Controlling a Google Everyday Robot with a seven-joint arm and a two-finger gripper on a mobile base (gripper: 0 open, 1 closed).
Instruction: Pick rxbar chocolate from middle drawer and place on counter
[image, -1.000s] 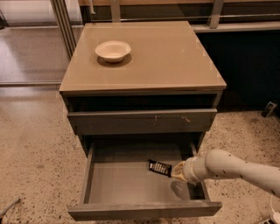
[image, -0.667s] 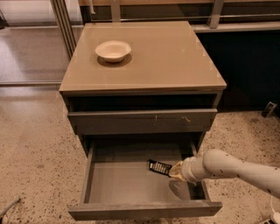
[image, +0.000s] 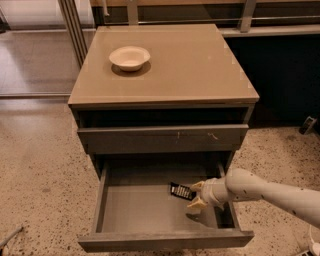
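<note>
The rxbar chocolate (image: 180, 190), a small black bar with pale marks, lies flat on the floor of the open middle drawer (image: 140, 207), right of centre near the back. My gripper (image: 196, 194) reaches into the drawer from the right on a white arm. Its tan fingertips (image: 197, 186) stand apart, level with the bar's right end and just beside it. The bar rests on the drawer floor. The tan counter (image: 190, 65) tops the cabinet above.
A white bowl (image: 129, 56) sits on the counter's back left. The drawer front above (image: 162, 138) is nearly closed and overhangs the rear of the open drawer. Speckled floor (image: 40, 185) surrounds the cabinet. A dark wall and railing stand behind and to the right.
My gripper has moved a little to the left inside the drawer, closing in on the bar's right end. The bar has not moved.
</note>
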